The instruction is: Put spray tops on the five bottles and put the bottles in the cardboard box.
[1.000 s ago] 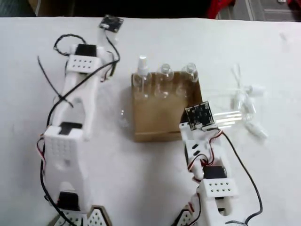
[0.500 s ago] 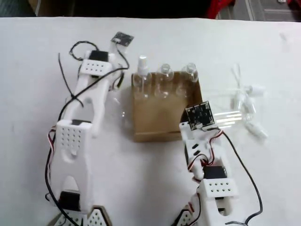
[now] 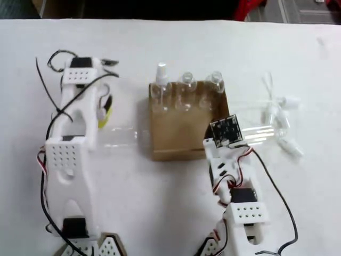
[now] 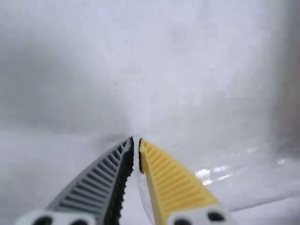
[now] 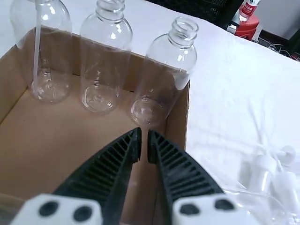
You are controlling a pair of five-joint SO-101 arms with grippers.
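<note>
1. The cardboard box [image 3: 181, 144] sat open in the middle of the white worktop [image 3: 176, 213].
2. Three clear bottles stood in a row inside the box, against its upper wall in the high view. The left bottle [image 3: 160, 88] carried a white spray top [image 3: 161, 69], and its dip tube [image 5: 36, 51] ran down inside the bottle. The middle bottle [image 3: 185, 92] and the right bottle [image 3: 214, 88] had bare, open necks.
3. A lying bottle [image 3: 120, 136], also clear and with no top on it, rested on its side on the worktop just left of the box, between the box and the left arm [image 3: 69, 154].
4. Loose spray tops [image 3: 279, 120] lay in a small heap right of the box, apart from it.
5. The left arm ran up the left side of the high view. The left arm's jaws pointed down at the worktop, up and to the left of the lying bottle. The grey finger [image 4: 93, 187] and the yellow finger [image 4: 173, 183] were together but for a thin slit, with nothing between them. Glints off clear plastic showed just beside the yellow finger.
6. The right arm [image 3: 240, 208] rose from the lower right of the high view, with its camera board [image 3: 226, 130] over the box's lower right corner. The right arm's jaws, both black, were likewise together apart from a narrow slit, and empty. They hung over the box floor, aimed at the foot of the right bottle.
</note>
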